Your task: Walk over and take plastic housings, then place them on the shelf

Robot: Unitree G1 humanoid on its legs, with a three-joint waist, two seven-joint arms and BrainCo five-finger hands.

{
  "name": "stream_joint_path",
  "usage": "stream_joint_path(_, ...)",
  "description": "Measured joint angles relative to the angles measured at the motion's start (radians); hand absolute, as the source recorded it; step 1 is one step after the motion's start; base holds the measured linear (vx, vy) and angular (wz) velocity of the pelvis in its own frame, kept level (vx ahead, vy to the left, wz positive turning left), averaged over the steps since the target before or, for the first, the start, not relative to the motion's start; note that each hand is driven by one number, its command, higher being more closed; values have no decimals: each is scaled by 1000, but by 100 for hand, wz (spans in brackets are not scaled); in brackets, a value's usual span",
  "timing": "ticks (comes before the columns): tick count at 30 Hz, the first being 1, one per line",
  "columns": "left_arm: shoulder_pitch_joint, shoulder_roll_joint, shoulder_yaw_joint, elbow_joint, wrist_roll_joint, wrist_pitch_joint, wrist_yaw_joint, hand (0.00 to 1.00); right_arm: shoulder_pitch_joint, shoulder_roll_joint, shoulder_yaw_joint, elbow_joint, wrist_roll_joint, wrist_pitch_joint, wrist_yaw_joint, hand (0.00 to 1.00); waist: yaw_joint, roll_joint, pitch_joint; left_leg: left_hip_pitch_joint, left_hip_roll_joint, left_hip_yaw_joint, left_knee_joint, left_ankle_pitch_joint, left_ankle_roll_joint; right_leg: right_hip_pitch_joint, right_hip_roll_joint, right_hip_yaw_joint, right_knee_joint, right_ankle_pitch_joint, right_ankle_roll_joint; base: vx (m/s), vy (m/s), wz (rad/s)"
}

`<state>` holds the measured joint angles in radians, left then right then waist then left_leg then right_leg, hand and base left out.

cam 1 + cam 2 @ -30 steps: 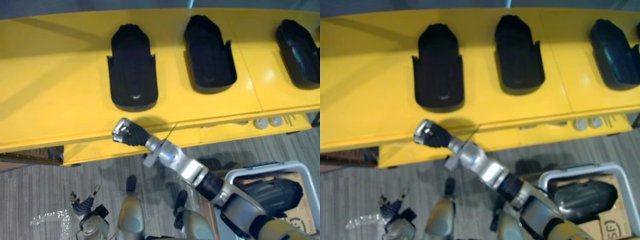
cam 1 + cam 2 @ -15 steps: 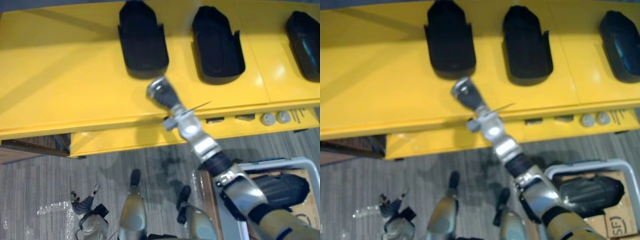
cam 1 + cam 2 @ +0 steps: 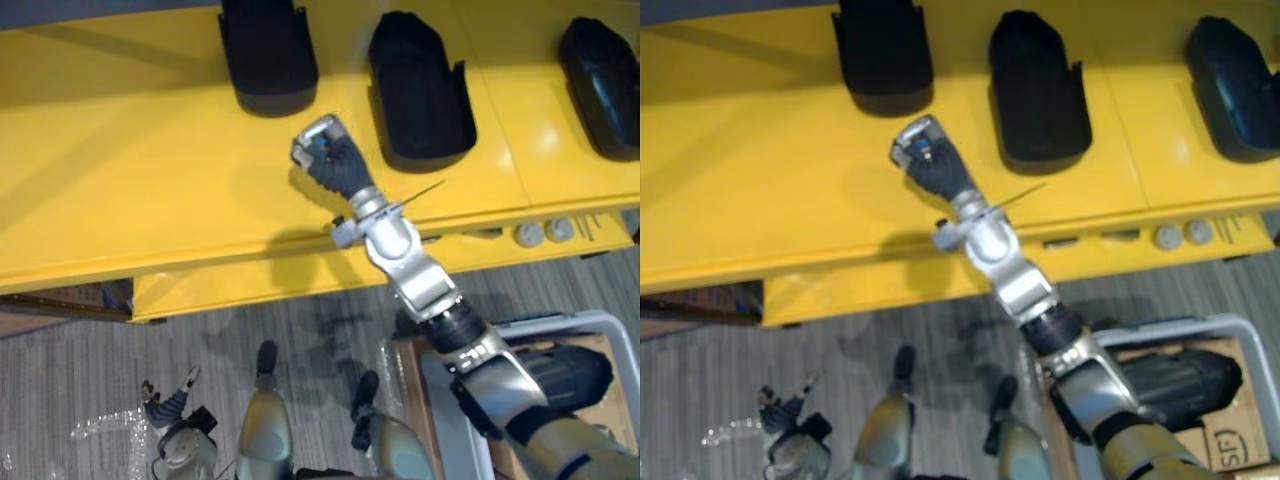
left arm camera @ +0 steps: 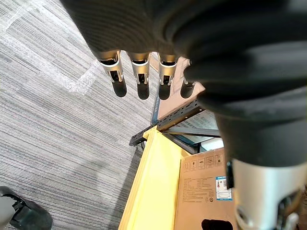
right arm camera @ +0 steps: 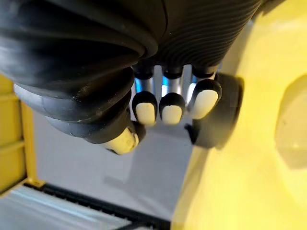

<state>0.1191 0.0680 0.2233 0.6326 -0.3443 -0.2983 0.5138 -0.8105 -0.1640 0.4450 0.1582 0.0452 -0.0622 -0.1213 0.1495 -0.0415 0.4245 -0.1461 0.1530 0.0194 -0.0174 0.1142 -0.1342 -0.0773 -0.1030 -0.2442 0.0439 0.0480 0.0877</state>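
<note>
Room: grey striped carpet floor (image 3: 120, 370) is running under everything, with pale marks (image 3: 105, 440) showing on it toward the robot's left.
Surface: a long yellow shelf (image 3: 130, 170) is stretching across the far side, its glossy top catching the light; a lower yellow ledge (image 3: 250, 285) is jutting out beneath its front edge.
Housings on the shelf: three black plastic shells are lying in a row on the top, well apart: the left housing (image 3: 265, 50), the middle housing (image 3: 418, 95) and the right housing (image 3: 600, 85), each pointing its long side away from the robot.
Right hand: the right hand (image 3: 328, 160) is reaching out over bare yellow top, between the left housing and the middle housing and nearer the robot than both, touching neither. Its fingers (image 5: 165, 108) are curling in toward the palm with nothing in them. The hand is up in the air, not resting on the top.
Left hand: the left hand (image 3: 168, 408) is hanging well above the floor, fingers (image 4: 139, 76) straight and loose, carrying nothing.
Bin: a pale-rimmed bin (image 3: 560, 322) is standing on the floor at the robot's right, with a fourth housing (image 3: 560, 375) lying inside beside a cardboard box (image 3: 1230, 440).
Fittings: two small round grey fittings (image 3: 527, 234) are sitting on the ledge toward its right end.
</note>
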Motion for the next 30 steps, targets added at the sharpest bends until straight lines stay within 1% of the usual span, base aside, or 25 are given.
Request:
stream_joint_path(3, 0, 1, 0, 3, 0, -2, 0, 0, 7, 2, 5, 0, -3, 0, -13, 0, 1, -6, -2, 5, 1, 12, -12, 4, 3, -5, 0, 4, 1, -2, 0, -14, 5, -5)
stream_joint_path(5, 0, 1, 0, 8, 0, -1, 0, 0, 7, 1, 2, 0, -48, 0, -45, 0, 0, -8, -3, 5, 1, 13, -12, 4, 2, -5, 0, 5, 1, -1, 0, 0, 0, 0)
stream_joint_path(6, 0, 1, -1, 8, 0, -2, 0, 0, 7, 0, -4, 0, -104, 2, -73, 0, 0, -10, -3, 5, 1, 13, -12, 6, -1, -5, 0, 5, 1, -1, 1, 0, 0, 0)
stream_joint_path(7, 0, 1, -1, 8, 0, -2, 0, 0, 7, -3, -14, 0, -200, 3, -95, 0, 0, -13, -2, 5, 1, 13, -12, 6, -1, -6, 0, 5, 1, 0, 2, 0, 0, 0)
stream_joint_path(8, 0, 1, -1, 8, 0, -2, 0, 0, 5, -5, -21, 1, -262, 4, -101, 0, 0, -15, -1, 5, 1, 13, -12, 6, -1, -6, 0, 5, 1, 0, 2, 0, 0, 0)
stream_joint_path(9, 0, 1, -1, 8, 0, -2, 0, 0, -15, -29, -34, 16, -402, 25, -103, 0, 0, -23, -3, 5, 1, 13, -14, 6, -1, -6, 1, 5, 0, 1, 2, 0, 0, 0)
stream_joint_path(13, 0, 4, -1, 7, 0, -1, -9, 0, -133, -113, -30, 111, -565, 43, -102, 0, 0, -47, -1, 4, 2, 14, -14, 6, -1, -6, 2, 6, -3, 3, 3, 0, 0, 0)
stream_joint_path(15, 0, 4, 0, 7, 0, 0, -13, 0, -198, -151, -9, 170, -618, 51, -101, 0, 2, -54, -2, 4, 2, 13, -14, 6, -1, -5, 2, 6, -4, 3, 3, 0, 0, 0)
stream_joint_path(17, 0, 6, 1, 7, 1, 0, -15, 0, -261, -190, 44, 223, -661, 66, -99, 0, 5, -58, -1, 4, 2, 11, -14, 6, -1, -4, 3, 4, -6, 3, 3, 0, 0, 0)
stream_joint_path(19, 0, 10, 1, 6, 1, 0, -16, 0, -304, -216, 96, 272, -677, 70, -98, 0, 7, -62, 0, 3, 2, 7, -14, 6, -1, -1, 4, 2, -8, 3, 3, 2, -8, 5)
stream_joint_path(21, 0, 16, 3, 6, 1, 0, -17, 0, -321, -244, 131, 300, -690, 76, -92, 0, 15, -66, 2, 2, 3, -5, -14, 6, -1, 5, 6, -3, -13, 3, 3, 4, -14, 10)
stream_joint_path(22, 0, 24, 3, 6, 1, 0, -18, 0, -324, -257, 140, 311, -699, 79, -85, 0, 25, -70, 3, 1, 4, -8, -14, 5, -2, 8, 9, -5, -17, 3, 3, 5, -18, 7)
stream_joint_path(26, -3, 43, 23, 6, 1, 1, -22, 0, -369, -270, 193, 379, -708, 89, -30, 0, 55, -77, 2, -4, 11, -11, -14, 3, -6, 7, 16, -8, -23, 3, 2, 1, -5, 1)
stream_joint_path(29, -5, 44, 39, 4, 1, 2, -28, 0, -410, -273, 220, 414, -708, 94, -9, 0, 57, -78, 3, -18, 10, -20, -11, 4, -6, 4, 16, -24, -27, 4, 2, -1, -11, 12)
stream_joint_path(30, -5, 46, 40, 1, 1, 4, -28, 0, -423, -275, 231, 427, -708, 104, -4, 0, 59, -81, 3, -23, 10, -30, -10, 4, -7, 5, 17, -31, -29, 4, 1, 2, -12, 16)
